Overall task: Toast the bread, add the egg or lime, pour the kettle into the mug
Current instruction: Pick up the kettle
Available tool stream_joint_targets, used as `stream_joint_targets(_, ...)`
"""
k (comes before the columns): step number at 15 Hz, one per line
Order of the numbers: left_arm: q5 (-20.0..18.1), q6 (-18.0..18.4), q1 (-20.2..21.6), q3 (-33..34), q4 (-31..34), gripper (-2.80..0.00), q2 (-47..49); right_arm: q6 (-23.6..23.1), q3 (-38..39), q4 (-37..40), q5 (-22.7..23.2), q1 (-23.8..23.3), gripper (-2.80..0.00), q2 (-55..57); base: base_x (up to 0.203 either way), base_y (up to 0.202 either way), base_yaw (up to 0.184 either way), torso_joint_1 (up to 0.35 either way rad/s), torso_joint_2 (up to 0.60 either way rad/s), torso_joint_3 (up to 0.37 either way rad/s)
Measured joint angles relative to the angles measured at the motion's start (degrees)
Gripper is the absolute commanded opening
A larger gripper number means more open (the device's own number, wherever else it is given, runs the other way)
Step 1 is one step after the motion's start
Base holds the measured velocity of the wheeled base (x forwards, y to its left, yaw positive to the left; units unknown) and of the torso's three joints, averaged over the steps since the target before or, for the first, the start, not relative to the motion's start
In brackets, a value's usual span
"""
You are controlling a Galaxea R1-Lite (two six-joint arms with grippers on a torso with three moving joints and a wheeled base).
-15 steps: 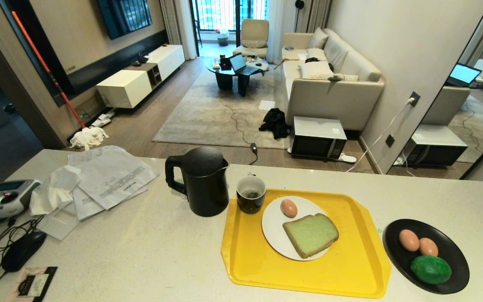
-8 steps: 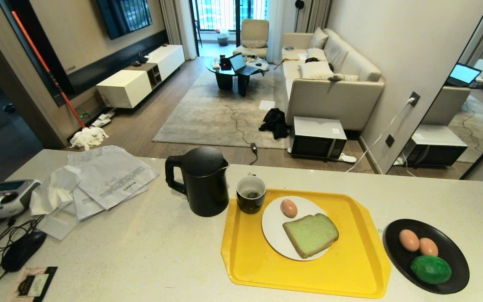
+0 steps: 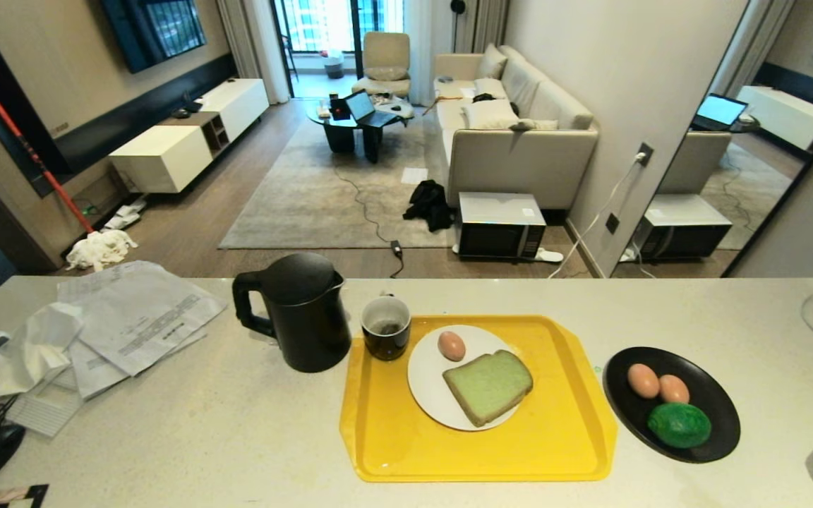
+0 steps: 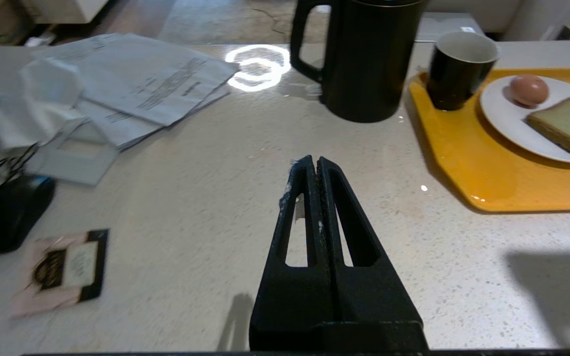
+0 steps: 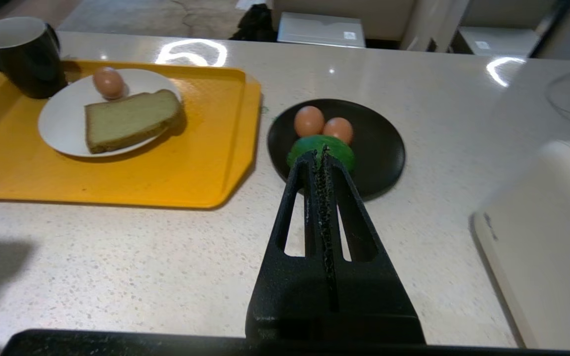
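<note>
Bread (image 3: 488, 386) lies on the white plate (image 3: 426, 386) beside one egg (image 3: 452, 346), untouched. Both grippers hang above the counter (image 3: 237, 437), fingers pressed together, gripping nothing: left gripper (image 4: 314, 163) near the kettle (image 3: 298, 311), right gripper (image 5: 318, 154) before the black dish (image 3: 713, 395) with the lime (image 3: 679, 425). Mug (image 3: 386, 327) stands on the yellow tray (image 3: 562, 444).

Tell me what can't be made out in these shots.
- Kettle: contents hidden by its lid, every view.
- Mug: dark spot inside too small to identify, head view.
- White appliance: cut off by the edge, right wrist and head views.
- Lime: partly behind the shut right gripper, right wrist view.
</note>
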Motion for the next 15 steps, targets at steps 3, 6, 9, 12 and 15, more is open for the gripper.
stream_joint_targets(3,0.0,0.0,0.0,0.0,0.0,-2.80,0.0,0.0,0.0,0.1,0.0,0.0,-2.80,0.0,0.002,0.001,-0.058,0.003,0.00,0.002)
stream_joint_targets(6,0.0,0.0,0.0,0.0,0.0,-2.80,0.0,0.1,0.0,0.0,0.0,0.0,-2.80,0.0,0.000,0.000,0.000,0.000,0.00,0.000)
stream_joint_targets(9,0.0,0.0,0.0,0.0,0.0,-2.80,0.0,0.1,0.0,0.1,0.0,0.0,-2.80,0.0,0.000,0.000,0.000,0.000,0.00,0.000)
stream_joint_targets(12,0.0,0.0,0.0,0.0,0.0,-2.80,0.0,0.1,0.0,0.0,0.0,0.0,-2.80,0.0,0.000,0.000,0.000,0.000,0.00,0.000)
stream_joint_targets(15,0.0,0.0,0.0,0.0,0.0,-2.80,0.0,0.1,0.0,0.1,0.0,0.0,-2.80,0.0,0.000,0.000,0.000,0.000,0.00,0.000)
